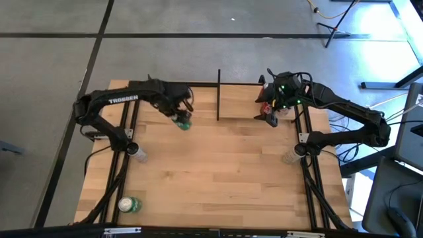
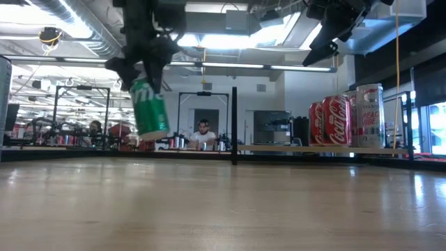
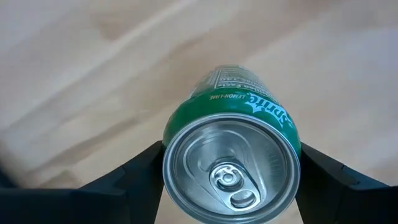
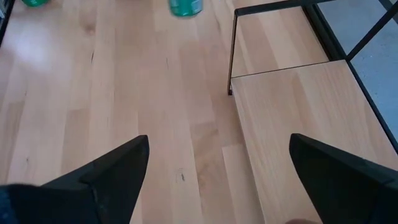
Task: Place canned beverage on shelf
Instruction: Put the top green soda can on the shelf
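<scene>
Sprite can (image 2: 149,107) is up in the air, pinched near its top by the left pincer (image 1: 180,114) and hanging tilted above the bench (image 1: 218,172), left of the shelf (image 1: 241,106). Left wrist view looks straight down on its lid with a dark finger pressed on each side. Right pincer (image 4: 217,171) hovers over the shelf's right end with fingers spread wide, nothing between them. Two red Coke cans (image 2: 335,120) and a silver can (image 2: 369,116) stand on the shelf's right end. Another green can (image 1: 129,205) stands upright near the bench's front left corner.
</scene>
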Robot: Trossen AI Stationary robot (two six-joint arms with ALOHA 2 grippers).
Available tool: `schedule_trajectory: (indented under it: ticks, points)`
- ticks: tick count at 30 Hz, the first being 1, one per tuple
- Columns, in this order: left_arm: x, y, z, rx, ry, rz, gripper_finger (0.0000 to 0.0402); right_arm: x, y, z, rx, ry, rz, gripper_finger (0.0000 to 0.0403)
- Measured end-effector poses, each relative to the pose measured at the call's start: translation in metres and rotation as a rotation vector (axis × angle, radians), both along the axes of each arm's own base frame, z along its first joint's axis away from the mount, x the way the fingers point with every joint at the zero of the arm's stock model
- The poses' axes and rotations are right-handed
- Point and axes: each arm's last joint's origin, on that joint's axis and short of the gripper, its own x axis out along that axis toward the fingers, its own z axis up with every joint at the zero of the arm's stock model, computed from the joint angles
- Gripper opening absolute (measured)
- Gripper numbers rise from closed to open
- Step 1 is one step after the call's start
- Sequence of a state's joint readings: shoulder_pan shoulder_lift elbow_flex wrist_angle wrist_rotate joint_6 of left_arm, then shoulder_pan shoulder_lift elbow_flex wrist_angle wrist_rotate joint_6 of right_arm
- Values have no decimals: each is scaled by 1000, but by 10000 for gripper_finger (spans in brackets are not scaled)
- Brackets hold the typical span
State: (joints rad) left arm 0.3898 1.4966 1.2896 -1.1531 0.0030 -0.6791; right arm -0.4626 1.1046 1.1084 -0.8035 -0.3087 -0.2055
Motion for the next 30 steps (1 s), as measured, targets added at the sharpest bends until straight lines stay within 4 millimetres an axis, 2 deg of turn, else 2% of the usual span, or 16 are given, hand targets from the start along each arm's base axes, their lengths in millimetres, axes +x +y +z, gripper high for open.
schedule_trajectory:
  ticks: [6,17,21,25,30]
  points:
    - [26,-32,4,16,-150,-118,261,9,21,-1,-52,32,18,376]
    - [52,-77,13,0,-371,-297,261,17,54,-1,46,45,-104,376]
    - [64,-86,11,-2,-340,-322,261,17,63,-2,80,60,-150,376]
    - [85,-96,12,-16,-307,-389,261,17,70,-2,120,60,-163,376]
    - [109,-105,0,-30,-192,-466,261,15,77,-5,138,98,-185,376]
